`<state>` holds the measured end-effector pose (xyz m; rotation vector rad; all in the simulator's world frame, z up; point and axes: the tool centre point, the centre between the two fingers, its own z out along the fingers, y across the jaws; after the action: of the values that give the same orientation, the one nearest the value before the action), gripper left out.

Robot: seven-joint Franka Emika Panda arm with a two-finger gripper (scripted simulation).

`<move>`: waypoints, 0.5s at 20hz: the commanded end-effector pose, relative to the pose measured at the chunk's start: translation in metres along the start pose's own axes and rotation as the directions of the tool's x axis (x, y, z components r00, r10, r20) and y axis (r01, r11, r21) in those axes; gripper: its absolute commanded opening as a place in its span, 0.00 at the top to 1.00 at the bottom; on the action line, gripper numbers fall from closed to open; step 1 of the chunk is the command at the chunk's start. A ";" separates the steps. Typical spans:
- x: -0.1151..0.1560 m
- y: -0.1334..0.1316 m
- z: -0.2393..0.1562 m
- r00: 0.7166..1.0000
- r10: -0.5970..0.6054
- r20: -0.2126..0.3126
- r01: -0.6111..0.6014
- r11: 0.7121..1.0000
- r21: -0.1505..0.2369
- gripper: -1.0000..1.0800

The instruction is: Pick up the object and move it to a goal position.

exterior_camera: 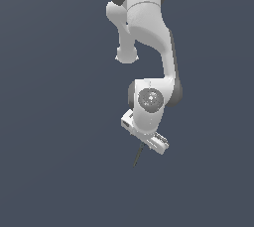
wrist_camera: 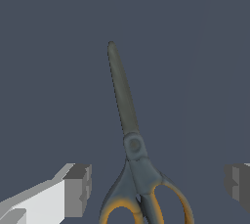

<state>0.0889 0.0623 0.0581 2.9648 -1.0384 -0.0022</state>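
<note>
orange-ringed scissors (wrist_camera: 132,145), slim matte blades

The floor (exterior_camera: 54,122) is one plain, dark slate-blue surface that fills both views with no edge or seam to be seen. The only thing lying on it is the small pair of scissors (wrist_camera: 131,149), closed, with its dark blades stretched out flat and its orange-yellow ring handles at the other end. In the exterior view only a thin dark sliver pokes out below the arm, probably the blades.
</note>
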 end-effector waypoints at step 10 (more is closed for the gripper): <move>0.000 0.001 0.036 1.000 0.004 -0.001 -0.004 1.000 0.001 0.04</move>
<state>0.0889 0.0622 0.0309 2.9641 -1.0425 0.0003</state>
